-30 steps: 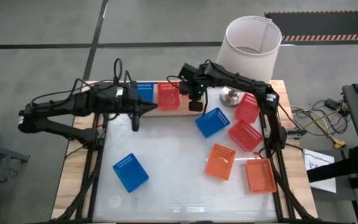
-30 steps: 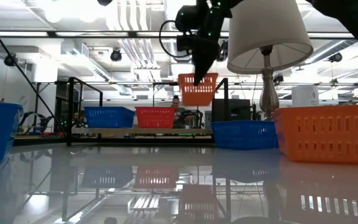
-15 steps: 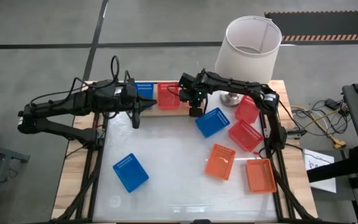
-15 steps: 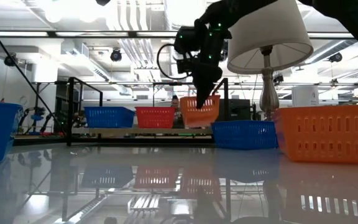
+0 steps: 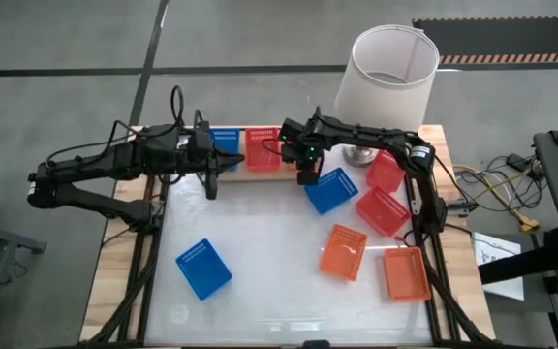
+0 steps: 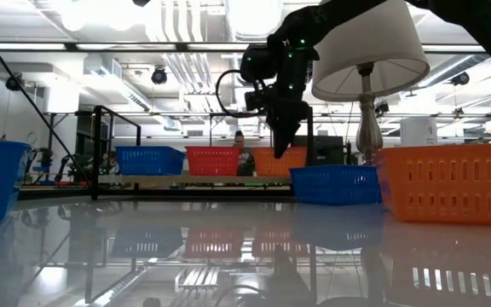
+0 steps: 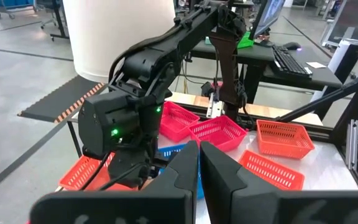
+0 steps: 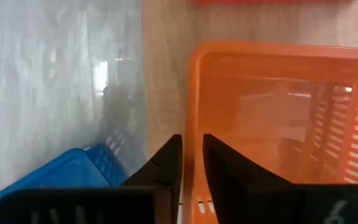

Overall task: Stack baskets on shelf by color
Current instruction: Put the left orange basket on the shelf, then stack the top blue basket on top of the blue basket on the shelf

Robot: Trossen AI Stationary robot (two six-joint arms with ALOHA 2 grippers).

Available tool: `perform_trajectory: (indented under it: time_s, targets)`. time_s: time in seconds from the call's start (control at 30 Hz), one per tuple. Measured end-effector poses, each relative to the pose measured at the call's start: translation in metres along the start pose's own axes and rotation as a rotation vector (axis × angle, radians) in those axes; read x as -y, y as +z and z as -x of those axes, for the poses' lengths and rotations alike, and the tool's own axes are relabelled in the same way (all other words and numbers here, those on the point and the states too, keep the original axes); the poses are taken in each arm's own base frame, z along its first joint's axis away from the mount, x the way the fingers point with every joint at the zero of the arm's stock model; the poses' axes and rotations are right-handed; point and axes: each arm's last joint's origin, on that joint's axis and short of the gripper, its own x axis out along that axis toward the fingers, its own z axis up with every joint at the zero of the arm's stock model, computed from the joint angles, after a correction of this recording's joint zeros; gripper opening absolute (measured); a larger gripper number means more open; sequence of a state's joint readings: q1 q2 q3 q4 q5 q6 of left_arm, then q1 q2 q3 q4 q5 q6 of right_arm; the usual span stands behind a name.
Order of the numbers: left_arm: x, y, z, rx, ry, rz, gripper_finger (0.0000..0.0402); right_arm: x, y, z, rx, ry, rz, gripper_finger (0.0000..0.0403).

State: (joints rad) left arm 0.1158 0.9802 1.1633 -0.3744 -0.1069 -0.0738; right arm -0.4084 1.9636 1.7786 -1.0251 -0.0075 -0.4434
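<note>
The right end effector (image 5: 305, 167) pinched the near wall of an orange basket (image 8: 272, 118), one finger inside the wall and one outside, and the basket sat on the shelf (image 5: 277, 173) at the bench's far edge, at the right end of the row. A red basket (image 5: 263, 147) stood beside it on the board, and a blue basket (image 5: 224, 142) beyond that toward the shelf's left end. So the orange one lay straight under the end effector, reaching away from the fingers toward the far edge, and what mattered for the coming move was that it looked down on the board and ready for release (a judgement from the low view, where its base sat level with the red one's).

The right arm reached in from the bench's right side, stretched along the far edge, its wrist tipped down over the shelf. The left end effector (image 5: 210, 179) hung just off the shelf's left end, fingers pressed together and holding nothing (farther from the orange basket than the right).
</note>
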Motion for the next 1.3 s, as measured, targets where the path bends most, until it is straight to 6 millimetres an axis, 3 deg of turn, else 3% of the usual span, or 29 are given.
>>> perform_trajectory:
  time_s: [0.33,0.53,0.7,0.8,1.0,1.17,1.3]
  targets:
    - [0.000,0.000,0.000,0.000,0.000,0.001,0.0000,0.000,0.002,0.011,0.011,-0.004,0.006,0.0100]
    - [0.000,-0.005,0.000,-0.040,0.002,-0.003,0.0000,-0.006,0.010,0.042,0.086,0.040,-0.033,0.0104]
    - [-0.001,-0.013,0.000,-0.123,0.001,0.038,0.0000,-0.031,0.030,0.082,0.278,0.126,-0.085,0.0091]
    - [0.000,-0.018,0.001,-0.178,-0.018,0.060,0.0000,-0.056,0.043,0.095,0.336,0.150,-0.126,0.0086]
    - [0.003,-0.019,0.005,-0.202,-0.120,0.116,0.0000,-0.105,0.058,0.101,0.331,0.249,-0.418,0.0092]
    - [0.006,-0.014,0.015,-0.167,-0.173,0.124,0.0000,-0.123,0.043,0.092,0.092,0.241,-0.841,0.0124]
    - [0.006,-0.010,0.027,-0.132,-0.188,0.125,0.0000,-0.131,0.027,0.076,-0.074,0.158,-0.963,0.0147]
